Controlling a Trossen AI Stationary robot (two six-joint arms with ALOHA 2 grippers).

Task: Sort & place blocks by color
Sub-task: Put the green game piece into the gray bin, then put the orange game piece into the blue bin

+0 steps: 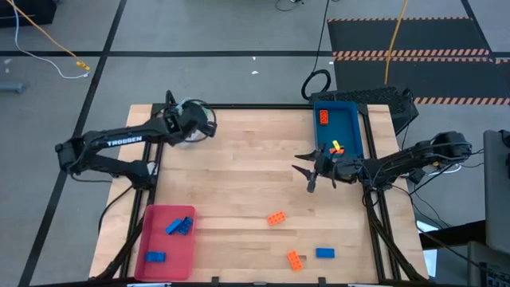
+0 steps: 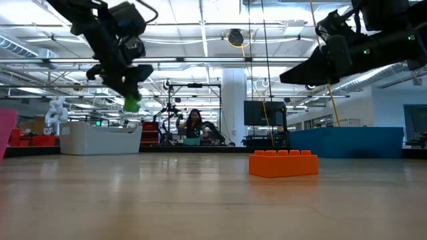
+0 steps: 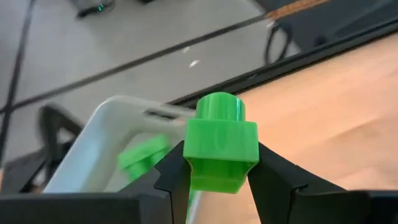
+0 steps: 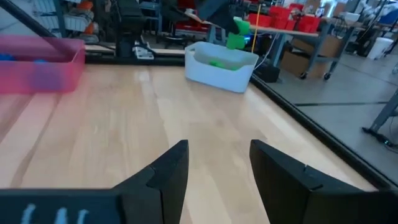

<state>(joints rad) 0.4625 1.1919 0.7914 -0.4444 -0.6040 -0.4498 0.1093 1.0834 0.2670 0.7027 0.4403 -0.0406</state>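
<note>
My left gripper (image 3: 221, 163) is shut on a small green brick (image 3: 221, 140) and hovers over the pale tray (image 1: 194, 131) at the table's far left corner. One more green brick (image 3: 142, 157) lies inside that tray. My right gripper (image 1: 309, 171) is open and empty, above the table beside the blue tray (image 1: 358, 131), which has orange bricks (image 1: 324, 116) in it. The red tray (image 1: 150, 237) holds blue bricks (image 1: 180, 226). Two orange bricks (image 1: 276, 218) and one blue brick (image 1: 324, 253) lie flat on the wood. My left gripper pinches the green brick between its two fingers, one on each side wall of its square body (image 3: 194, 167). The single round stud (image 3: 221, 107) points away from the gripper. The fingers (image 2: 123, 85) slant downward. The brick (image 2: 132, 103) is lifted clear, above the pale tray.
In the low view one orange brick (image 2: 283, 163) stands close to the camera, with the pale tray (image 2: 100, 139) and the blue tray (image 2: 347, 141) behind it. Bare wood lies between the trays at the table's middle. A person shows far off in the room.
</note>
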